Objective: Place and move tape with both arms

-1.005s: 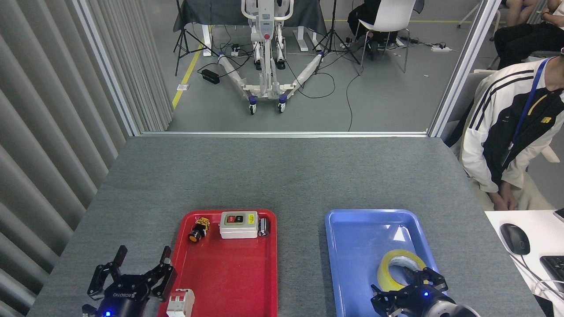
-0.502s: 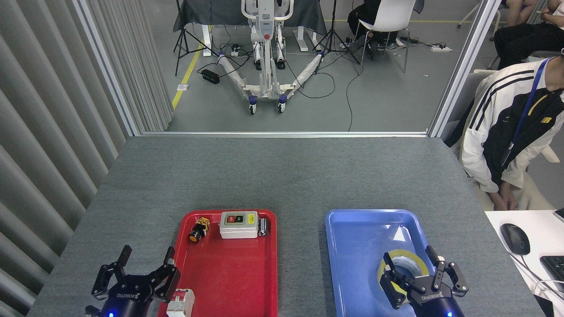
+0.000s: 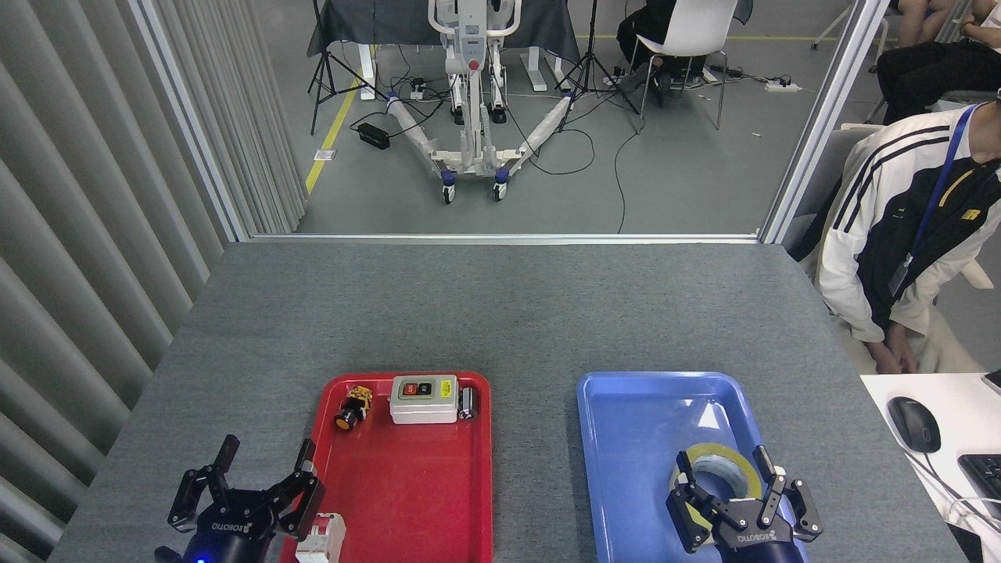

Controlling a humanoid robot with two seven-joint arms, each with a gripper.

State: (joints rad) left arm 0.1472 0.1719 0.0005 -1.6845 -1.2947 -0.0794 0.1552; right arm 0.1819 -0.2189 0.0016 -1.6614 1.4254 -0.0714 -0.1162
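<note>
A grey felt-covered worktop [image 3: 500, 313] is seen, bounded on its far edge by a metal rail, with pleated curtain panels along one side and a seated person [image 3: 899, 234] in a white and black jacket at the other. The far half of the worktop is left bare.

Taking the red tray [image 3: 407, 493] as the landmark: at its far end a small yellow push button [image 3: 350, 408], a white switch box [image 3: 423, 399] and a small dark metal part [image 3: 468, 403] are held; at its near left corner a white breaker [image 3: 322, 538] is seen. The left hand [image 3: 262, 477] is held just left of the tray, fingers spread wide, nothing gripped. To the right, well apart, a blue tray [image 3: 626, 453] is set; the tape [image 3: 715, 477] lies flat in its near right part. The right hand [image 3: 727, 481] is placed over the tape with fingers parted; one is above its left side and one above its right side. Whether the tape is touched cannot be told.
</note>
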